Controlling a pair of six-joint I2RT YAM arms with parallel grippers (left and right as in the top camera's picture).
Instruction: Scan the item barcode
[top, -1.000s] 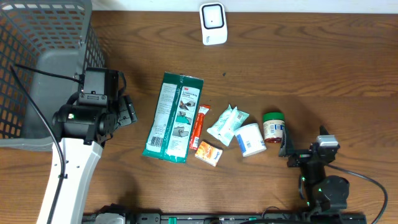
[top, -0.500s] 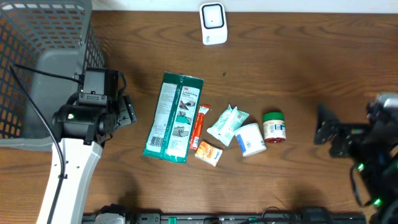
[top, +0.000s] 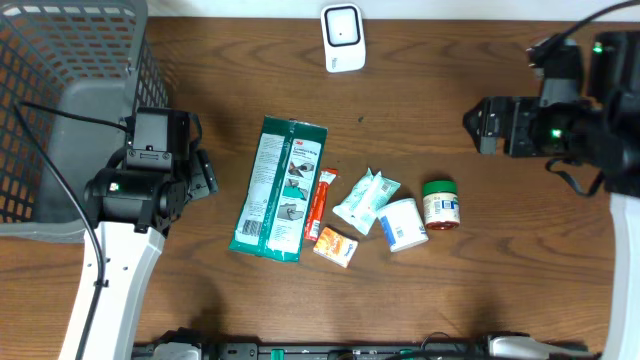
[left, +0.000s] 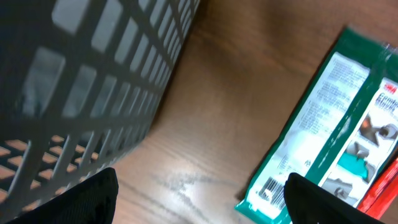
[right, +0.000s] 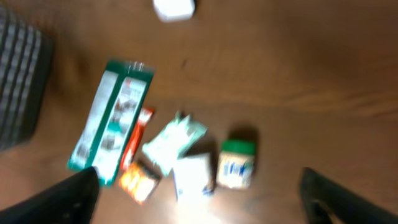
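Observation:
Several items lie mid-table: a green 3M pack (top: 278, 188), a red stick (top: 318, 205), an orange packet (top: 336, 246), pale teal pouches (top: 365, 200), a white tub (top: 402, 224) and a green-lidded jar (top: 439, 204). The white scanner (top: 342, 38) stands at the back edge. My left gripper (top: 210, 176) is open, just left of the green pack, whose barcode (left: 268, 188) shows beside my right fingertip. My right gripper (top: 475, 128) hovers open and empty at the back right, above and right of the jar (right: 236, 165). The right wrist view is blurred.
A large grey mesh basket (top: 70, 100) fills the back left corner, close behind my left arm; its wall (left: 81, 81) fills the left of the left wrist view. Cables run over the basket and along the right edge.
My right arm has swung up from the table's front right to the back right, now higher above the table. The left arm and the items have not moved.

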